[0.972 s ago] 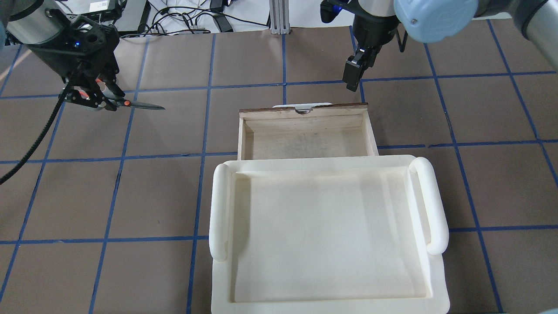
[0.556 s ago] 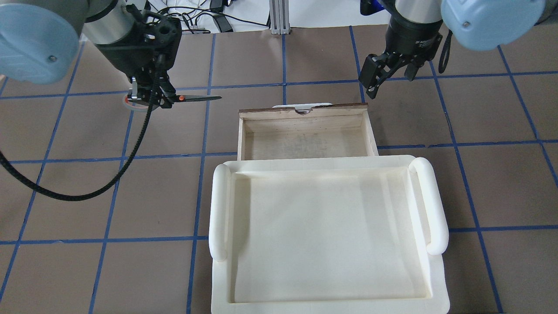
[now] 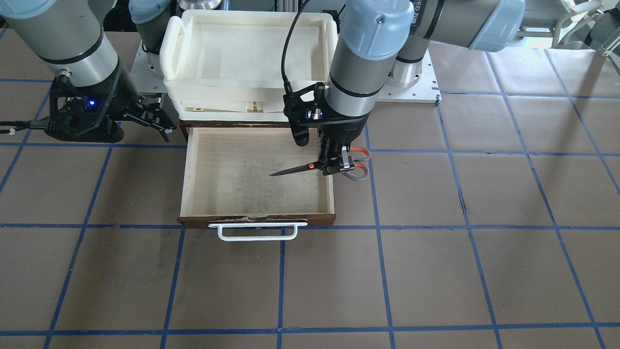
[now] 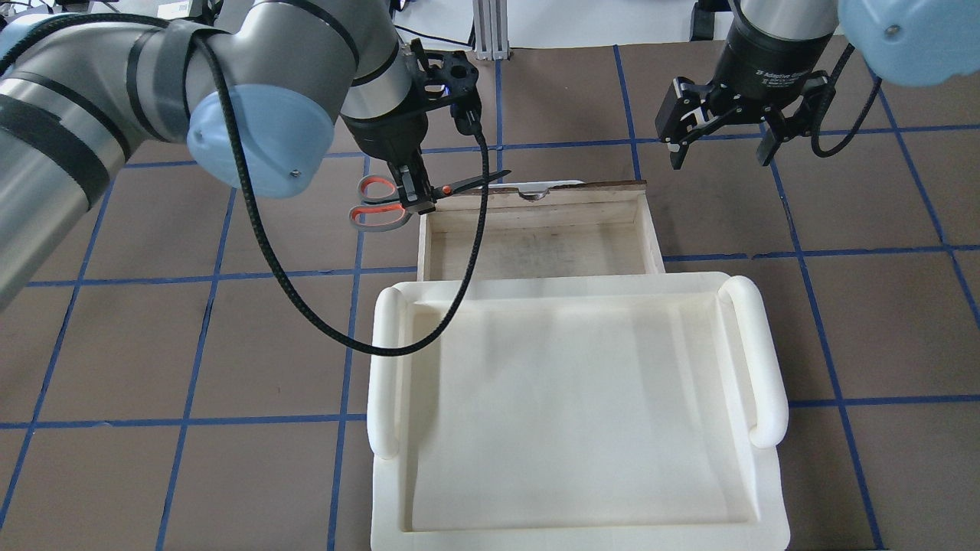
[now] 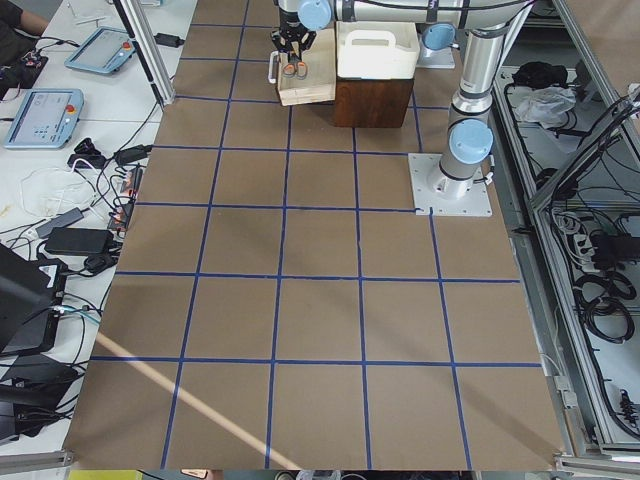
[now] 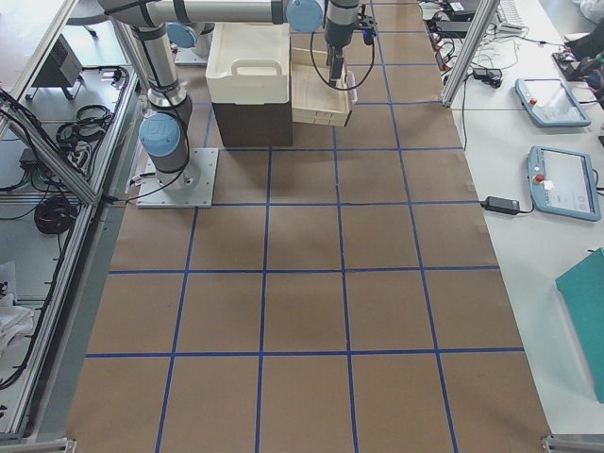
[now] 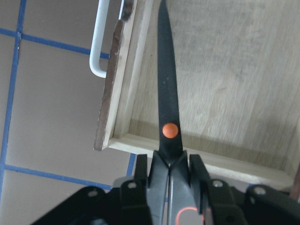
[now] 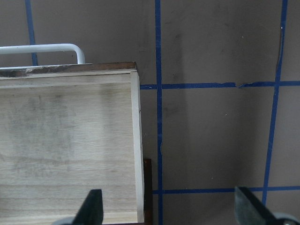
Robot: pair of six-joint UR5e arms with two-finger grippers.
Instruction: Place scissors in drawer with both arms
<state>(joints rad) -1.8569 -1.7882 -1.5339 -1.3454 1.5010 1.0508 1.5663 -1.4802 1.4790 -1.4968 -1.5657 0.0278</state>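
scissors (image 3: 300, 168) sit clamped in my left gripper (image 3: 333, 164), blade over the drawer (image 3: 186, 170), while my right gripper (image 4: 721, 157) hangs beside it, fingers apart.

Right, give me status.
Left hand shut on scissors, blades over the open drawer. Right hand open, empty, beside drawer. Nothing blocking.

I see a brown table top (image 3: 436, 276) gridded with blue tape lines (image 3: 436, 226); a white side bench (image 5: 105, 110) holds grey-blue handheld tablets (image 5: 40, 115).
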